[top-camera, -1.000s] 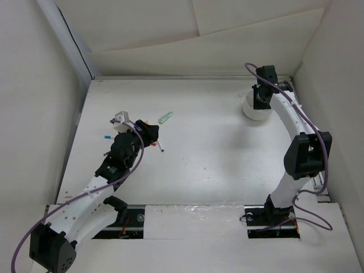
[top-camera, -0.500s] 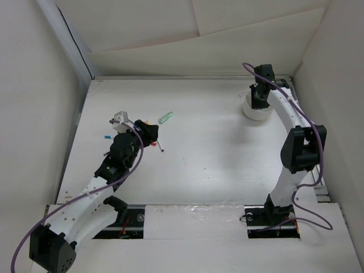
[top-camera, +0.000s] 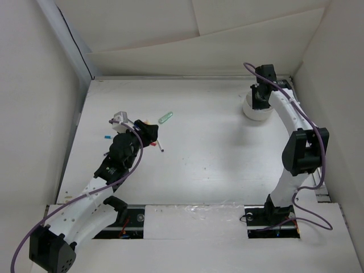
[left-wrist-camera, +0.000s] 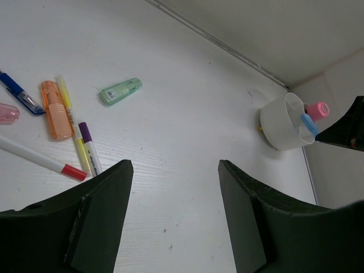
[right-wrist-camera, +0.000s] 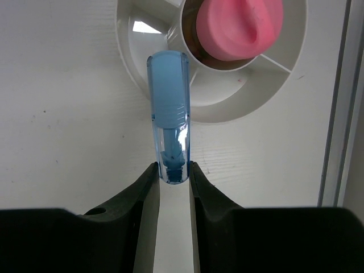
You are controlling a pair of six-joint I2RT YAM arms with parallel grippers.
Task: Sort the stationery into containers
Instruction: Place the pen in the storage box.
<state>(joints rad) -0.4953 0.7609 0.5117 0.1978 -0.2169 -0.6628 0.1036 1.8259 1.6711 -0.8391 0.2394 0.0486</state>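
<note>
Blue pen (right-wrist-camera: 169, 102) gripped by right end effector (right-wrist-camera: 172, 168).

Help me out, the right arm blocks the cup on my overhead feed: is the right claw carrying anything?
Observer: Yes, the right claw is shut on a clear blue pen.
Operator: Is it over the cup?
Observer: Its far end is over an outer section of the white cup, not the middle.
Operator: Anything in the cup?
Observer: A pink-capped tube stands in the middle section.
</note>
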